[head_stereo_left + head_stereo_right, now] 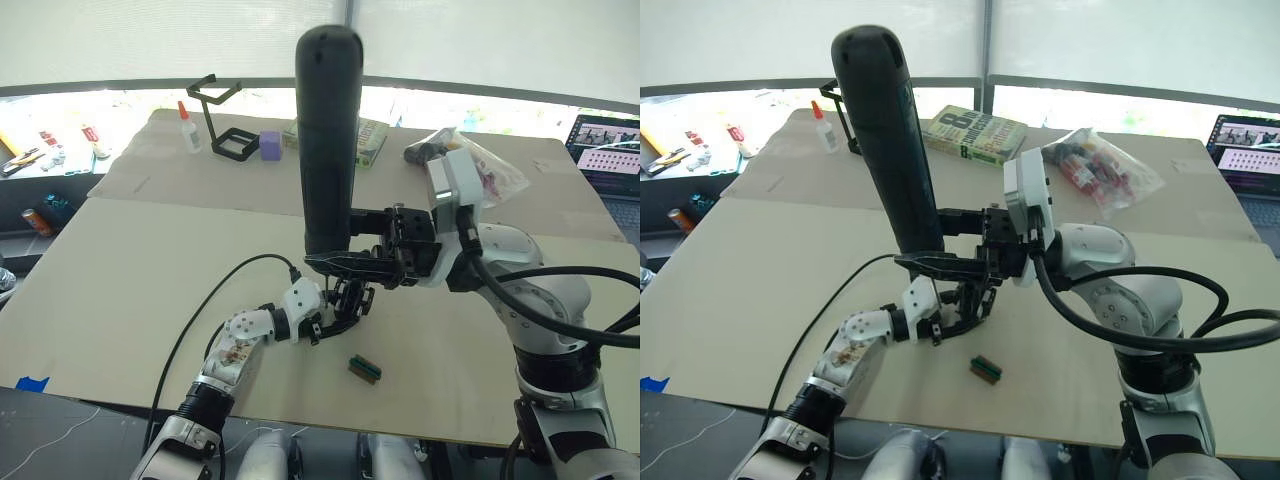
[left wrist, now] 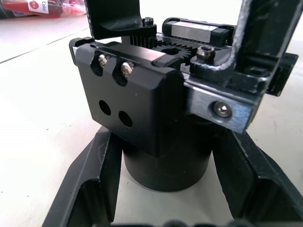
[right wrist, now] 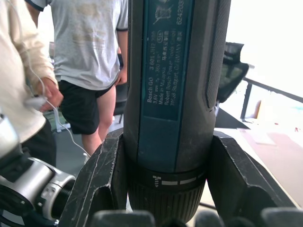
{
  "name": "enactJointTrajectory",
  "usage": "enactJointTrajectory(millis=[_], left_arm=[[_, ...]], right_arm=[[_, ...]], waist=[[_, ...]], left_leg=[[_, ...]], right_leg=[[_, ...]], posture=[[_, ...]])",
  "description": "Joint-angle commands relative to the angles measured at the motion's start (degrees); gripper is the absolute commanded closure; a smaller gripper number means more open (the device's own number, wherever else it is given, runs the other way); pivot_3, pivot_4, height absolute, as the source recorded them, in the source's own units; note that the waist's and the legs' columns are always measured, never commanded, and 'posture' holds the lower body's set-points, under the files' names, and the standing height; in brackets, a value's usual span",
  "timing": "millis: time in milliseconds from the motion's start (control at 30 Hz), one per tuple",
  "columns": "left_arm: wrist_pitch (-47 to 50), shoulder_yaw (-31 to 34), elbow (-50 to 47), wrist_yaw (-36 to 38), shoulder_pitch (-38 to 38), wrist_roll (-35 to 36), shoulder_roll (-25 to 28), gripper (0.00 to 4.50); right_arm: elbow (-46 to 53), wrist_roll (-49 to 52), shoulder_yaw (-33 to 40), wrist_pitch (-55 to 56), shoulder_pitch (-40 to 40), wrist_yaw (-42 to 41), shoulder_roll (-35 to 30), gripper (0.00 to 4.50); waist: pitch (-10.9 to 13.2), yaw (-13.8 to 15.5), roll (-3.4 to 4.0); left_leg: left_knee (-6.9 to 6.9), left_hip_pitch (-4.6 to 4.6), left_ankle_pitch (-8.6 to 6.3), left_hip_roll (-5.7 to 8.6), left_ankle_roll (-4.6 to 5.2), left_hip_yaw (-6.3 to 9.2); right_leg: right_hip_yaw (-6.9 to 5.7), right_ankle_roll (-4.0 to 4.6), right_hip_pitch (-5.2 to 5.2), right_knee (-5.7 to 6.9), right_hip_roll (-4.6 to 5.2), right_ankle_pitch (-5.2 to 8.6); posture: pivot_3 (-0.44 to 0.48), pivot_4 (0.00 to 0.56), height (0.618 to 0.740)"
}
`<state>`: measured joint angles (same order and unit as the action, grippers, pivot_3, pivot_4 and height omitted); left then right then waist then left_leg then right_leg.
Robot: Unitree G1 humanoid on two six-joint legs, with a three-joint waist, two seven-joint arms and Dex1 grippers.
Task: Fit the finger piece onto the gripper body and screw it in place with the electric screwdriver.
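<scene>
The gripper body [image 2: 156, 113] sits on the table [image 1: 150, 270] in front of me, near the front edge, and my left gripper [image 1: 335, 318] has its two fingers on both sides of the round base and holds it steady. On the top of the body I see a black piece [image 2: 116, 19] that stands at the toothed rail; I think it is the finger piece, already put in place. Two screw heads show in the front face, with two empty holes below them. My right gripper [image 1: 350, 262] is pinched around the electric screwdriver [image 1: 328, 140], which stands upright just above the body. So I judge I am at the screwing step. Next I must bring the bit exactly to a screw and press straight down. The small green-and-brown block [image 1: 365, 369] lies near, not touched.
</scene>
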<state>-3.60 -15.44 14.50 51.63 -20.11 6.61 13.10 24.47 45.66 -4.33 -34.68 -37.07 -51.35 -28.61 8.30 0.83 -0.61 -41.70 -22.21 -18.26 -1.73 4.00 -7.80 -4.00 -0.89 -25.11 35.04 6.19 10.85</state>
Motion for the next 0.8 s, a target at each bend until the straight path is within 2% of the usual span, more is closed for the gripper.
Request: enactJointTrajectory(millis=[33, 267, 800], left_arm=[[0.52, -1.45, 1.28, 0.11, 0.29, -1.02, -0.25, 2.22], [0.69, -1.39, 1.08, 0.19, 0.36, -1.04, -0.15, 2.22], [0.94, -1.31, 1.19, 0.15, 0.43, -0.94, -0.1, 2.22]], right_arm=[[0.33, -2.37, 0.49, 3.58, -0.87, -0.4, 0.66, 2.57], [-0.69, -4.04, 0.59, 4.01, -0.43, -0.96, 1.41, 2.57], [-0.03, -4.45, 1.67, 3.1, 1.28, -1.35, -1.4, 2.57]], waist=[[0.0, -0.01, 0.0], [0.0, -0.02, 0.0], [0.0, -0.04, 0.0]], left_leg=[[0.0, 0.0, 0.0, 0.0, 0.0, 0.0], [0.0, -0.01, 0.0, 0.01, 0.0, 0.0], [0.0, 0.0, 0.0, 0.0, 0.0, 0.0]], right_leg=[[0.0, 0.0, 0.0, 0.0, 0.0, 0.0], [-0.01, 0.0, 0.0, 0.0, 0.0, 0.0], [-0.01, 0.0, 0.0, -0.01, 0.0, 0.0]], posture=[[0.0, 0.15, 0.74], [0.0, 0.15, 0.74], [0.0, 0.15, 0.74]])
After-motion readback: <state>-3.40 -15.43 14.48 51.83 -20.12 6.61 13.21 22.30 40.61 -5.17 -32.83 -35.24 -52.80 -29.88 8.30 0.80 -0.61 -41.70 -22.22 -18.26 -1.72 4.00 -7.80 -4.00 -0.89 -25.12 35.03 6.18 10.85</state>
